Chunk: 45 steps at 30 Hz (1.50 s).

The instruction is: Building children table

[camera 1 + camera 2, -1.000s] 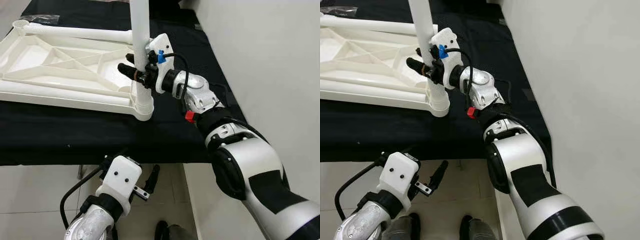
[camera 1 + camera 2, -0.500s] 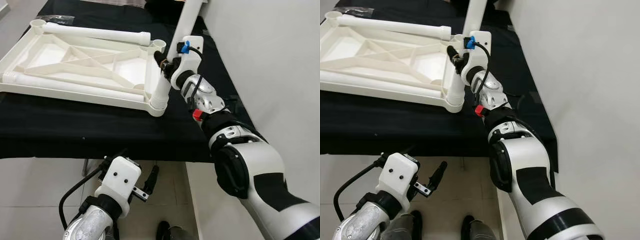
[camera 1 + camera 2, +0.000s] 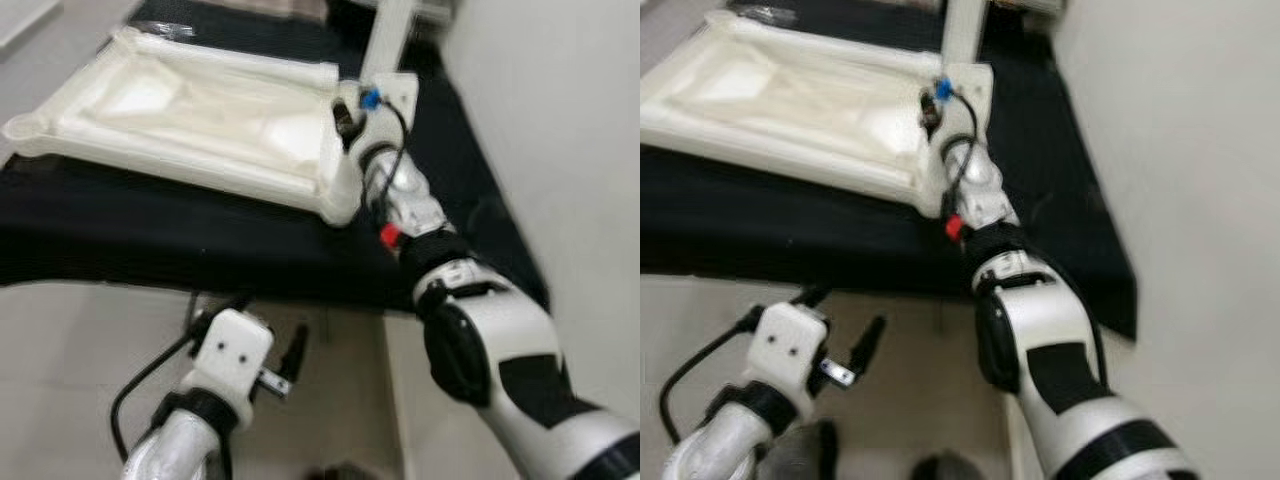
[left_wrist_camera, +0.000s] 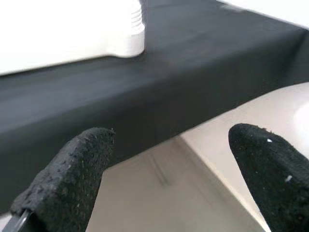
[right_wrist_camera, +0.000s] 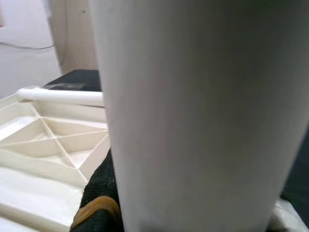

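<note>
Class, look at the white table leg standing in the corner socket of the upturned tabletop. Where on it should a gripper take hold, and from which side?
Grip the table leg low on its round shaft, just above the tabletop's corner socket, from the robot's own side, where the right gripper clamps it. The shaft is smooth and straight, and that side looks unobstructed.

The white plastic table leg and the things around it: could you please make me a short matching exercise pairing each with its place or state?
Things:
1. white plastic table leg
2. white ribbed tabletop
3. left gripper
4. black cloth

States:
A. low, over the pale floor
B. standing at the tabletop's corner, in the right gripper
C. covering the work surface
D. lying underside up

Pairs: 1-B, 2-D, 3-A, 4-C
</note>
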Tool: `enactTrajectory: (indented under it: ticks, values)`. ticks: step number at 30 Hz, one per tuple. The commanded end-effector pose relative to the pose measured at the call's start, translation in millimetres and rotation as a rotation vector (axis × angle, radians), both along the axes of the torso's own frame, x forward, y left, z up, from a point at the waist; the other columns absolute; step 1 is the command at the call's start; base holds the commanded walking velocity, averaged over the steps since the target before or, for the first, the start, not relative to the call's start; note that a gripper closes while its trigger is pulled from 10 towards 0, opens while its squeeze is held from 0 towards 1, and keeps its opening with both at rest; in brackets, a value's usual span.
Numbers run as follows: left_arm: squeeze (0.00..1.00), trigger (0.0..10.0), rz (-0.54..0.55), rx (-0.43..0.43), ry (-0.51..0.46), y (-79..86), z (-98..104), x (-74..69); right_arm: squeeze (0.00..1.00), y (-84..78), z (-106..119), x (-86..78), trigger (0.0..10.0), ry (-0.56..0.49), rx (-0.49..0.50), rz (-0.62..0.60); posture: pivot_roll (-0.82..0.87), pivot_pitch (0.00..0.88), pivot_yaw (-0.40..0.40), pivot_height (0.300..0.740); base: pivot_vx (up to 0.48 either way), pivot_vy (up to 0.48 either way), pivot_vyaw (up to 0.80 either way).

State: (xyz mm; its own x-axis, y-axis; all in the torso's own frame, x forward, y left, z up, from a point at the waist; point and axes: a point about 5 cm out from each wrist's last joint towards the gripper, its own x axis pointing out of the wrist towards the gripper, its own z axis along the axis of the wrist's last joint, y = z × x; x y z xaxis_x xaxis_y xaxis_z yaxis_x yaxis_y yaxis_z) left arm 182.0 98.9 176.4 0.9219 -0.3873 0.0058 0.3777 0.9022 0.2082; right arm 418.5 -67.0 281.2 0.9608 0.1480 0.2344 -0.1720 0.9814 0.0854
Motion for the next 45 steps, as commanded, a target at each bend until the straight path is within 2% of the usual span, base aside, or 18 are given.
enactTrajectory:
  ticks: [1, 7, 14, 16, 20, 21, 23, 25, 26, 29, 31, 33, 37, 41, 45]
  values:
    - [0.00, 10.0, -0.001, 0.001, 0.021, -0.5, -3.3, -1.5, 0.00, 6.6, -41.4, -2.2, 10.0, 0.181, 0.020, -0.060, 0.13, 0.249, -0.165, 0.740, 0.000, 0.000, 0.00]
    - [0.00, 10.0, -0.003, 0.001, 0.019, -0.9, -2.7, -1.3, 0.00, 1.0, -46.2, -2.0, 10.0, 0.239, 0.073, -0.183, 0.13, 0.250, -0.166, 0.740, 0.000, 0.000, 0.00]
    - [0.00, 10.0, -0.004, 0.004, 0.016, -0.4, -2.5, -1.0, 0.00, -6.0, -47.1, -3.4, 10.0, 0.254, 0.075, -0.346, 0.14, 0.252, -0.163, 0.740, 0.000, 0.000, 0.00]
    - [0.00, 10.0, -0.004, 0.004, 0.014, -0.1, -2.1, -0.6, 0.00, -9.5, -42.1, -5.3, 10.0, 0.232, 0.054, -0.473, 0.14, 0.253, -0.162, 0.740, 0.000, 0.000, 0.00]
    - [0.00, 10.0, -0.002, 0.004, 0.014, -0.3, -2.1, 0.2, 0.00, -5.1, -26.4, -10.3, 10.0, 0.135, 0.020, -0.621, 0.14, 0.251, -0.161, 0.740, 0.000, 0.000, 0.00]
    - [0.00, 10.0, -0.002, 0.004, 0.014, -0.3, -2.1, 0.2, 0.00, -5.1, -26.4, -10.3, 10.0, 0.135, 0.020, -0.621, 0.14, 0.251, -0.161, 0.740, 0.000, 0.000, 0.00]
    - [0.00, 10.0, -0.002, 0.004, 0.010, -0.6, -1.5, 0.7, 0.00, -4.7, -25.4, -14.4, 10.0, 0.162, 0.004, -0.764, 0.14, 0.252, -0.162, 0.740, 0.000, 0.000, 0.00]
    - [0.00, 10.0, -0.003, 0.005, 0.010, -0.8, -1.5, 0.7, 0.00, -4.5, -25.3, -15.7, 10.0, 0.168, 0.008, -0.799, 0.15, 0.251, -0.164, 0.740, 0.000, 0.000, 0.00]
    - [0.00, 10.0, -0.003, 0.005, 0.010, -0.6, -1.6, 0.5, 0.00, -5.4, -25.3, -17.0, 10.0, 0.183, 0.051, -0.834, 0.15, 0.250, -0.161, 0.740, 0.000, 0.000, 0.00]
    - [0.00, 10.0, -0.003, 0.006, 0.010, -0.5, -1.7, 0.4, 0.00, -6.0, -25.4, -17.8, 10.0, 0.194, 0.082, -0.856, 0.15, 0.250, -0.161, 0.740, 0.000, 0.000, 0.00]
    - [0.00, 10.0, 0.002, 0.002, 0.008, -0.6, -1.2, 0.7, 0.00, -15.2, -18.0, -19.1, 10.0, 0.185, 0.094, -0.968, 0.16, 0.250, -0.166, 0.740, 0.000, 0.000, 0.00]
    - [0.00, 10.0, 0.002, 0.002, 0.008, -0.6, -1.2, 0.7, 0.00, -15.2, -18.0, -19.1, 10.0, 0.185, 0.094, -0.968, 0.16, 0.250, -0.166, 0.740, 0.000, 0.000, 0.00]
    - [0.00, 10.0, 0.003, 0.002, 0.005, -1.4, -0.7, 1.6, 0.00, -26.2, -19.9, -19.2, 10.0, 0.223, 0.098, -1.044, 0.18, 0.250, -0.170, 0.740, 0.000, 0.000, 0.00]
    - [0.00, 10.0, 0.001, -0.006, -0.002, -2.6, 1.6, 2.9, 0.00, -53.1, -27.3, -22.8, 10.0, 0.298, 0.230, -1.211, 0.19, 0.251, -0.171, 0.740, 0.000, 0.000, 0.00]
    - [0.00, 10.0, -0.003, -0.008, -0.002, -3.6, 1.7, 2.5, 0.00, -59.6, -29.9, -24.9, 10.0, 0.318, 0.231, -1.276, 0.19, 0.252, -0.170, 0.740, 0.000, 0.000, 0.00]
